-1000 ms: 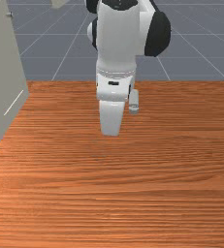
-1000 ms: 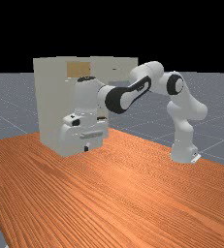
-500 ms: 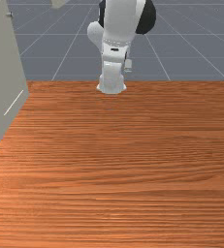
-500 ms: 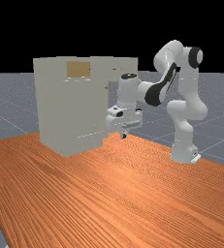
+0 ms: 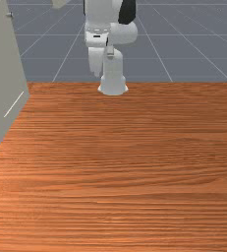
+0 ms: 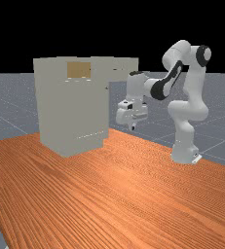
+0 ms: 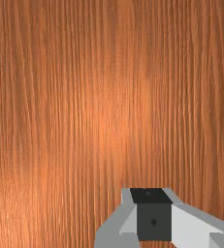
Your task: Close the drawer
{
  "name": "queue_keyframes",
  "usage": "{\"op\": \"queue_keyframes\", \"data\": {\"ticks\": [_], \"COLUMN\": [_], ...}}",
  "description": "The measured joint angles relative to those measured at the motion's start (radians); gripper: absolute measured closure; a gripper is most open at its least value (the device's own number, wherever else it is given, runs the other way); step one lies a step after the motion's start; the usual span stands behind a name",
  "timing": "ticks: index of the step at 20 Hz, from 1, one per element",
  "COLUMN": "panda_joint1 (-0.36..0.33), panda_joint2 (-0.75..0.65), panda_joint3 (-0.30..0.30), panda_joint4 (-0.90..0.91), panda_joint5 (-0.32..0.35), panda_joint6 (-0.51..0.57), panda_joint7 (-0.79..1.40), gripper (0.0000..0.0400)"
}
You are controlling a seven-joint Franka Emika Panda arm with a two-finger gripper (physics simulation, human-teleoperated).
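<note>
Where a moment ago the gripper (image 6: pixel 133 128) hung lower, it has now risen a little in the far view and drawn toward that view's right, nearer the arm's base (image 6: pixel 184 151). From the front I see it shifted toward the front view's left; it had stood in front of the base's column, and now that column shows plainly beside it. The cabinet (image 6: pixel 70 112) hasn't budged, and neither has the drawer (image 6: pixel 119 70), which sits at the top, jutting out toward the far view's right. It's open, with the gripper lower down than it.

The far view gives me the drawer's long side, along with a tan panel (image 6: pixel 79 69) high on the cabinet, whereas the front view catches a pale corner of the drawer at its top edge and the cabinet's side at its left. Looking down past the gripper, the wrist view takes in the wood grain of the table (image 7: pixel 84 97) and a pale sliver at its very border that I can't identify. How far apart the jaws stand, or whether they have hold of anything, I honestly can't tell.
</note>
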State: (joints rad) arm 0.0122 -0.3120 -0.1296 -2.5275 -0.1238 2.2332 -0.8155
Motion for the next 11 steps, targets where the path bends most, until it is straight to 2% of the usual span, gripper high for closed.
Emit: {"op": "queue_keyframes", "data": {"ticks": [3,7,8,10,11], "panda_joint1": [-0.027,-0.059,-0.064,-0.115,-0.148], "panda_joint2": [0.015,0.08,0.12,0.215,0.292], "panda_joint3": [-0.039,-0.148,-0.198,-0.256,-0.286], "panda_joint4": [0.015,0.083,0.126,0.226,0.312], "panda_joint5": [-0.011,-0.02,-0.004,0.036,0.083], "panda_joint6": [0.004,0.02,0.026,0.02,0.007], "panda_joint7": [-0.051,-0.316,-0.492,-0.595,-0.712], "gripper": [0.04,0.04,0.04,0.04,0.04]}}
